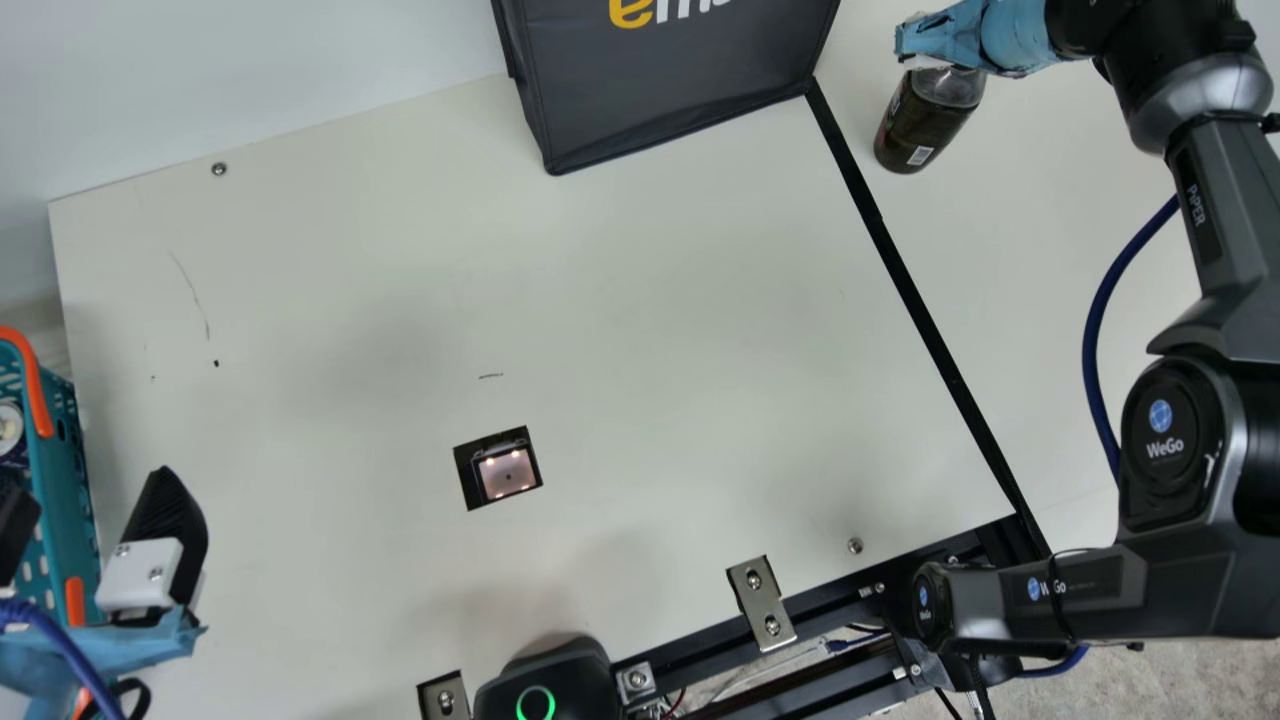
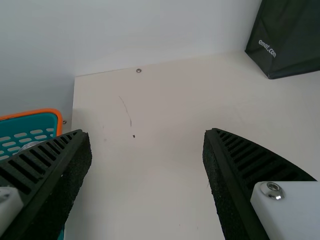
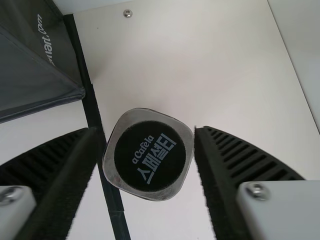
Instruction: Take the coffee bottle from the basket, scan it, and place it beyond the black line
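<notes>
In the main view my right gripper (image 1: pixel 945 40), wrapped in blue tape, is at the top of the dark coffee bottle (image 1: pixel 925 125). The bottle stands upright right of the black line (image 1: pixel 930 330), and its cap is hidden there. From the right wrist, the square cap (image 3: pixel 150 155) sits between the fingers of my right gripper (image 3: pixel 148 131), which are opening; the black line (image 3: pixel 114 212) runs beside it. Open and empty, my left gripper (image 1: pixel 92 490) is by the teal basket (image 1: pixel 50 470); the left wrist view shows this gripper (image 2: pixel 147 132) and the basket (image 2: pixel 35 117) too.
A scanner window (image 1: pixel 505 472) is set in the table's middle. The dark bag (image 1: pixel 670 90) stands at the back, left of the line's far end. Near the front edge are metal brackets (image 1: pixel 762 603) and a black device with a green ring (image 1: pixel 545 690). A blue cable (image 1: pixel 1095 340) loops beside the right arm.
</notes>
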You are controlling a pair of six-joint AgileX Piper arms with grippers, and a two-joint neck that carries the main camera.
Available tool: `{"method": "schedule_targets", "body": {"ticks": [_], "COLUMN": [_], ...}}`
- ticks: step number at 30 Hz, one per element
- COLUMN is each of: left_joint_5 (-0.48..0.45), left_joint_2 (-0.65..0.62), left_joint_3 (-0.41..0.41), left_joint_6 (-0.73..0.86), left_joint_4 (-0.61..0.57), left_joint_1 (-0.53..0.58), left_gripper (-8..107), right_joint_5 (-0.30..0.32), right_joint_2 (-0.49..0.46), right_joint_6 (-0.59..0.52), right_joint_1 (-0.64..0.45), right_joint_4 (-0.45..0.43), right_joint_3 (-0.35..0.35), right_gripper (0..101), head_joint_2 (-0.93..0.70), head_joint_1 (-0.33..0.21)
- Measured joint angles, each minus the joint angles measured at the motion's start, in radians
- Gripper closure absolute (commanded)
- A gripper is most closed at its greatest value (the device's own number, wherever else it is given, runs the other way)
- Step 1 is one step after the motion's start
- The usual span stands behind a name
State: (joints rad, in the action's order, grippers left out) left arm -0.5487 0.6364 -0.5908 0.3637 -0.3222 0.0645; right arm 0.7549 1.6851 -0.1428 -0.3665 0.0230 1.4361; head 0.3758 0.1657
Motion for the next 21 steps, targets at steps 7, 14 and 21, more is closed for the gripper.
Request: {"method": "schedule_targets", "body": {"ticks": [7, 14, 21], "left_joint_5": [0.000, 0.000, 0.000], "left_joint_2": [0.000, 0.000, 0.000], "left_joint_3": [0.000, 0.000, 0.000], "left_joint_6": [0.000, 0.000, 0.000], "left_joint_4": [0.000, 0.000, 0.000], "left_joint_1": [0.000, 0.000, 0.000], "left_gripper": [9, 9, 9], "right_joint_5": [0.009, 0.021, 0.038], "right_joint_2": [-0.011, -0.030, -0.058], "right_joint_6": [0.000, -0.001, -0.004], "right_joint_1": [0.000, 0.004, 0.020], "right_joint_4": [0.008, 0.020, 0.039], "right_joint_3": [0.007, 0.022, 0.040], "right_gripper": [10, 10, 10], "head_joint_2": [0.000, -0.002, -0.002], "head_joint_1": [0.000, 0.000, 0.000]}}
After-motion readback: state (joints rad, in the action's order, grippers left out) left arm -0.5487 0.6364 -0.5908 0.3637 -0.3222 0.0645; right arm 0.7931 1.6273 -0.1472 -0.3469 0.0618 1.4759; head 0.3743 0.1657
